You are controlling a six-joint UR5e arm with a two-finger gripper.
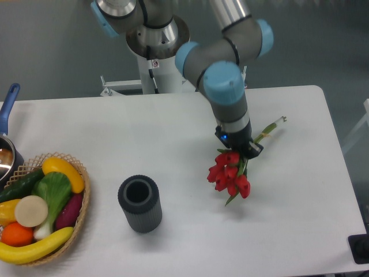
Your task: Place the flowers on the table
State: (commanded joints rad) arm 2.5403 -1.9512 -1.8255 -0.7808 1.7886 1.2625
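Note:
The flowers (229,175) are a bunch of red tulips with green stems. The blooms point toward the front of the white table (300,190) and the stems stretch back right to about the table's right middle. My gripper (245,152) is right over the stems just behind the blooms. It looks shut on the bunch, but the fingers are mostly hidden by the wrist. The blooms hang close to the tabletop; I cannot tell whether they touch it.
A dark grey ribbed vase (139,203) stands upright, front centre-left. A wicker basket (81,208) of fruit and vegetables sits at the front left edge. A pot with a blue handle (8,109) is at the far left. The arm's base (155,40) is behind the table.

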